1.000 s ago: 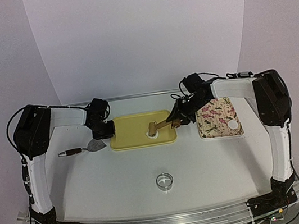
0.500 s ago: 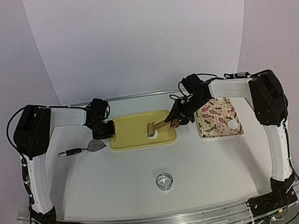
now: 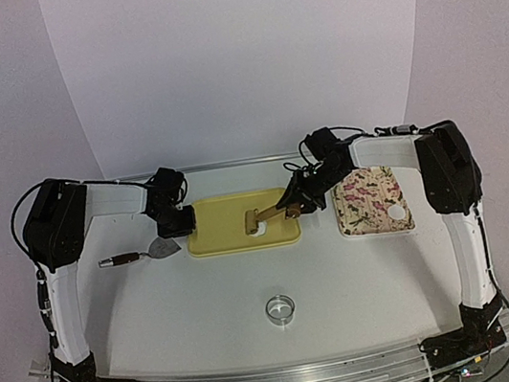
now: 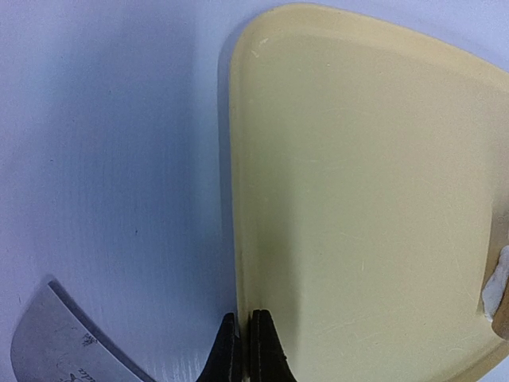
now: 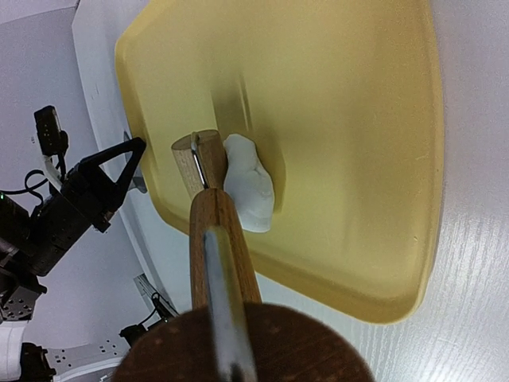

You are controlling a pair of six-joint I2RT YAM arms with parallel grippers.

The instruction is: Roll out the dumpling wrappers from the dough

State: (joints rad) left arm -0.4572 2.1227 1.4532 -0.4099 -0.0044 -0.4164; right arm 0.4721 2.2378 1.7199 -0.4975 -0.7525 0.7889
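From the overhead view I see the yellow tray [image 3: 218, 237] sitting mid-table, and both arms reach in to it from either side. My right gripper [image 3: 297, 202] is clamped on the handle of the wooden roller [image 3: 270, 213], which slants from the tray's 3 o'clock edge toward its middle. In the right wrist view the roller's short cross-barrel lies against a lump of white dough [image 5: 248, 193] – thick and uneven, not a flat disc. The dough lies just inside the tray's near rim, around 5 o'clock of the tray's centre in the overhead view. My left gripper [image 4: 242, 352] is pinched closed on the tray's 9 o'clock rim. Just beyond that rim, at 9 o'clock of the tray, a scraper [image 3: 161, 250] lies flat on the table [image 3: 203, 296], its dark handle pointing away from the tray. At 3 o'clock of the yellow tray rests a floral tray [image 3: 362, 195], and one finished dumpling wrapper [image 3: 397, 215] – a small white round – lies in its near right corner. A shiny ring cutter [image 3: 280, 308] stands alone at 6 o'clock of the yellow tray, well apart from it.
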